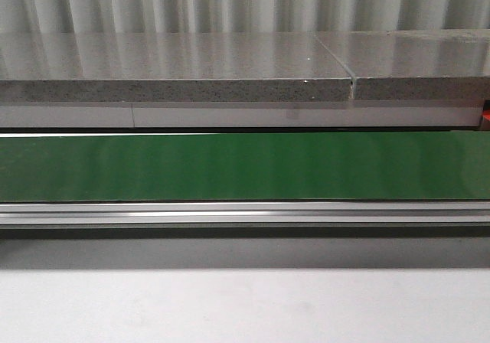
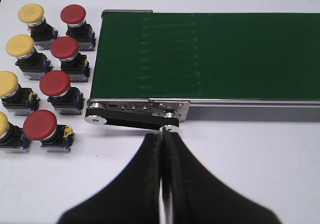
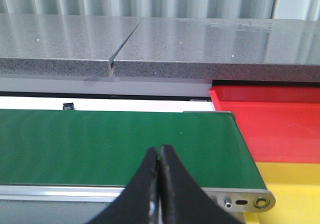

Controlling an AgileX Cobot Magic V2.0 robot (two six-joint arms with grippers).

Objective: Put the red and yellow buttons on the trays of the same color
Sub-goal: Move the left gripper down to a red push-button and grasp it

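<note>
Left pincer [image 2: 163, 136] clenched empty over the white worktop [image 2: 250, 159], red buttons [image 2: 55, 84] and yellow buttons [image 2: 20, 45] stood in two columns beside the green conveyor belt [image 2: 200, 54], right pincer [image 3: 159, 151] clenched empty, red tray [image 3: 270, 129] and yellow tray [image 3: 295, 189] sat past the belt's end.

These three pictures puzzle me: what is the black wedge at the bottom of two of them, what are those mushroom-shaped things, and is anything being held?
It is a two-armed robot. The front view looks forward over a green conveyor belt. The other two come from cameras on each wrist, so the black wedges are the robot's own grippers: the left gripper and the right gripper. Both are shut with nothing between the fingers.

The mushroom shapes are push buttons, red buttons and yellow buttons, standing in two rows on the white table beside one end of the belt. At the other end sit a red tray and a yellow tray, both apparently empty so far.
</note>
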